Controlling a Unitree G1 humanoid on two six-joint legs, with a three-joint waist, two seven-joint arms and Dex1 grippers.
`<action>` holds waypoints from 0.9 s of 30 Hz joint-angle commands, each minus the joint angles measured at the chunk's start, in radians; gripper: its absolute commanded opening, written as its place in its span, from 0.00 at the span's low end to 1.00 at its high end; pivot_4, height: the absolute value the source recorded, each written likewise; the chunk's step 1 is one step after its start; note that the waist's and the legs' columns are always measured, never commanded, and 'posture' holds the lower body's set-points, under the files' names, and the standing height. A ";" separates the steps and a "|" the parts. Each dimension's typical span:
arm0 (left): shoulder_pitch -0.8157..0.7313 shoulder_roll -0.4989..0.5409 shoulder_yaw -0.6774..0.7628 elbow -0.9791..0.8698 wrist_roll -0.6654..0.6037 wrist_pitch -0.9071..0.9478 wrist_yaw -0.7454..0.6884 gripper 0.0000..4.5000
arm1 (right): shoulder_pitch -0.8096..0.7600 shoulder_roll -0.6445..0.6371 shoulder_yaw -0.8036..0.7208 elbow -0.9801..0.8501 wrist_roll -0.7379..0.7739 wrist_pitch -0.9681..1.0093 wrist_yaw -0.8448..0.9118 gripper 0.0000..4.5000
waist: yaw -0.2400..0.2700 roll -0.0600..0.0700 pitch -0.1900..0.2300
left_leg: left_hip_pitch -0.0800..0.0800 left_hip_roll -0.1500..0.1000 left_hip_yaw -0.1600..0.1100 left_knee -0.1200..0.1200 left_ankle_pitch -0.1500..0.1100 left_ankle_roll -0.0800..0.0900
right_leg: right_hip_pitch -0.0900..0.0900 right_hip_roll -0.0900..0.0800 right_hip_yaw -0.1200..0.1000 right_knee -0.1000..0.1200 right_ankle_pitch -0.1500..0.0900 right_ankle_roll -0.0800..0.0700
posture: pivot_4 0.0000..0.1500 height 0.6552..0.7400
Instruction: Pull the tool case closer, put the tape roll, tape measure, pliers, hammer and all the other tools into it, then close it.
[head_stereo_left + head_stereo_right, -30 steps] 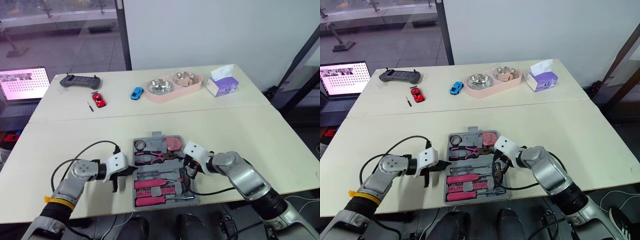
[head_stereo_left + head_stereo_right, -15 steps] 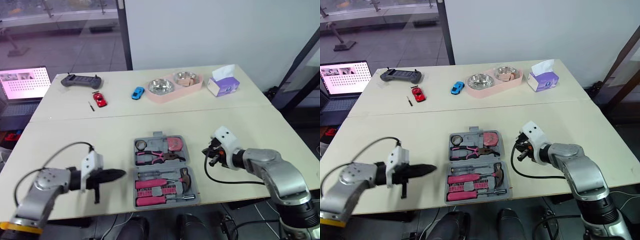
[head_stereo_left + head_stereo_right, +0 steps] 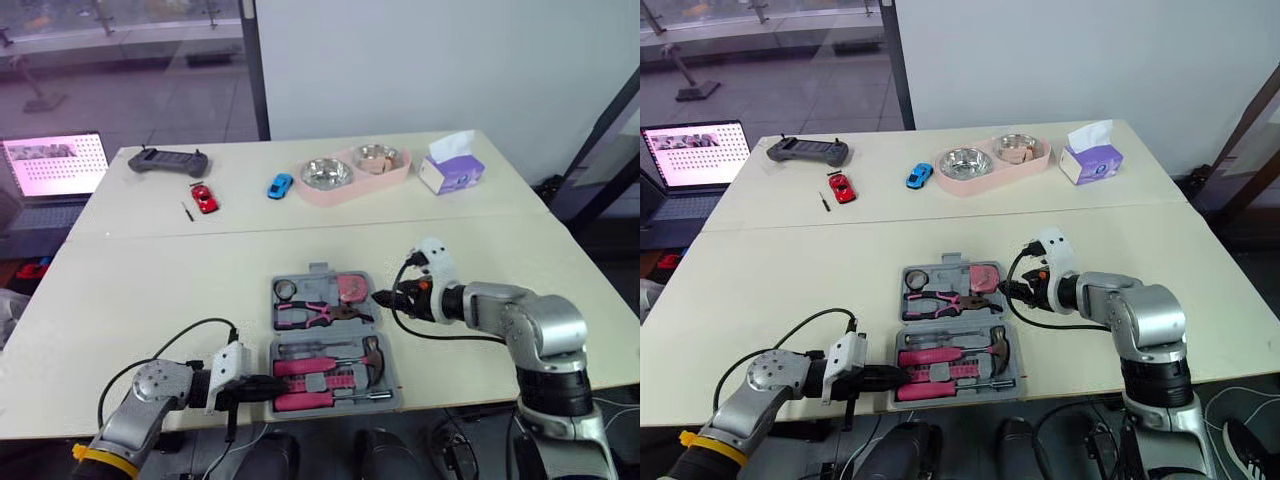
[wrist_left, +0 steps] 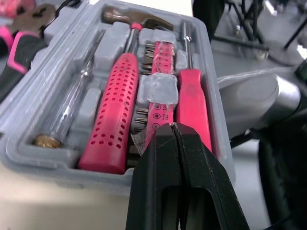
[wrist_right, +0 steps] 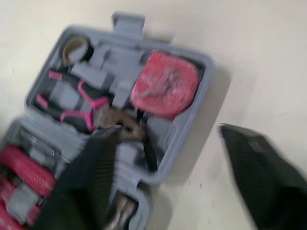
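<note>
We see the open tool case at low centre of the frame. Our left gripper, closed tight and empty, sits at its lower-left edge; our right gripper gapes empty by its right edge.

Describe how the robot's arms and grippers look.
The left arm and right arm are silver-grey metal, each with a white wrist housing and a looping black cable. The left gripper and right gripper have two tapered black fingers. A yellow band rings the left arm.

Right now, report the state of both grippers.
Left gripper: shut, holding nothing.
Right gripper: open, empty.
</note>
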 commanded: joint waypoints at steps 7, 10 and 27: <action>-0.011 0.031 -0.042 0.136 0.125 -0.095 0.031 0.00 | -0.126 0.058 -0.013 0.288 0.014 -0.069 -0.032 0.98 | -0.007 0.011 -0.007 | 0.001 0.000 0.001 0.000 0.000 0.000 | 0.000 0.001 0.000 0.001 0.000 0.001 | 1.00 1.00; -0.024 0.039 -0.042 0.147 0.120 -0.101 0.030 0.00 | -0.173 0.070 -0.009 0.421 0.011 -0.105 -0.027 0.98 | -0.015 0.011 -0.007 | 0.002 0.001 0.000 0.000 0.000 0.000 | 0.000 0.003 0.000 0.003 0.002 0.003 | 1.00 1.00; -0.083 0.083 -0.032 0.217 0.117 -0.135 0.022 0.00 | -0.371 0.242 0.039 0.904 0.008 -0.350 0.038 0.98 | -0.059 0.011 -0.008 | 0.005 0.002 0.000 -0.002 0.000 0.000 | -0.002 0.005 0.002 0.010 0.001 0.002 | 1.00 1.00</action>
